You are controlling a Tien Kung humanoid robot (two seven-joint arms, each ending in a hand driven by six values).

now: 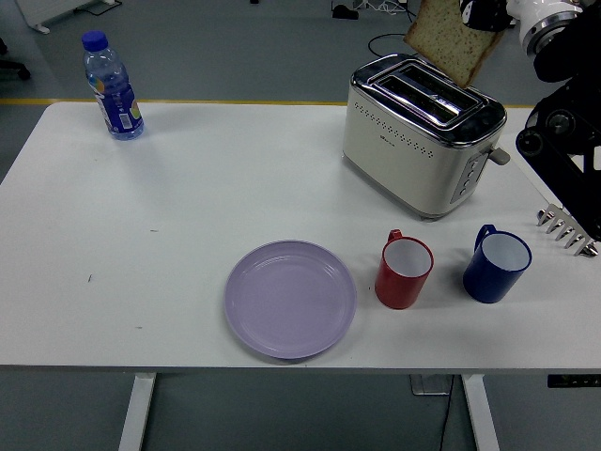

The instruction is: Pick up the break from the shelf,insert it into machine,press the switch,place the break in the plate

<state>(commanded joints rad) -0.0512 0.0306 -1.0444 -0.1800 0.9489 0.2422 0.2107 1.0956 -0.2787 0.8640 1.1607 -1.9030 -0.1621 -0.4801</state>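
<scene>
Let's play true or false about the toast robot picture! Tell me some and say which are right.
1. The robot hand holds the bread above the toaster. True.
2. The bread lies on the plate. False: the plate holds nothing.
3. The red cup stands between the plate and the blue cup. True.
4. The bottle has tipped over. False: it stands upright.

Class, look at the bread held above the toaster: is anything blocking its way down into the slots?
Nothing visible does. The bread, held by the right hand, hangs just above the toaster, whose two slots show open and empty.
</scene>
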